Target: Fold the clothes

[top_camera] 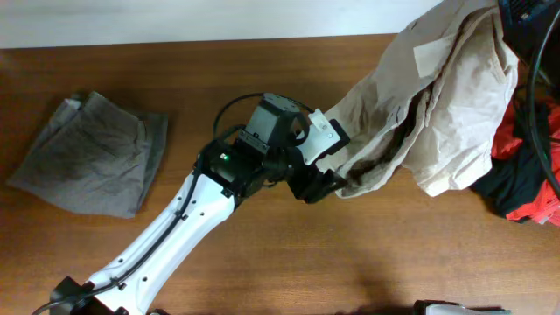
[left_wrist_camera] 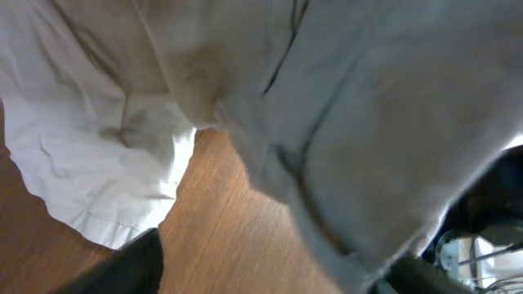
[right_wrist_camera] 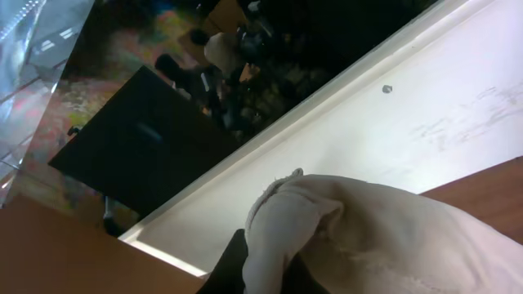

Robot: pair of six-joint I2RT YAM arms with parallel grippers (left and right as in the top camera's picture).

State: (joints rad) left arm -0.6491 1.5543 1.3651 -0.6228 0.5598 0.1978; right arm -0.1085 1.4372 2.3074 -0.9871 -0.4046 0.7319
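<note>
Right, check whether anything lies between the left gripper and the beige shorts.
Nothing visible does. The left gripper sits right at the lower edge of the beige shorts, whose cloth fills the left wrist view. The grey shorts lie far off on the left side, and the red and black garments sit beyond the shorts.

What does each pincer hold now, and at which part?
Right pincer clamps the beige shorts by a bunched raised edge. Left pincer stands open at their lower hem, gripping nothing.

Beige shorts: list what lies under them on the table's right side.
Red and black garments poke out from under the beige shorts; bare wooden table shows below the hem. How far that pile runs beneath is covered.
</note>
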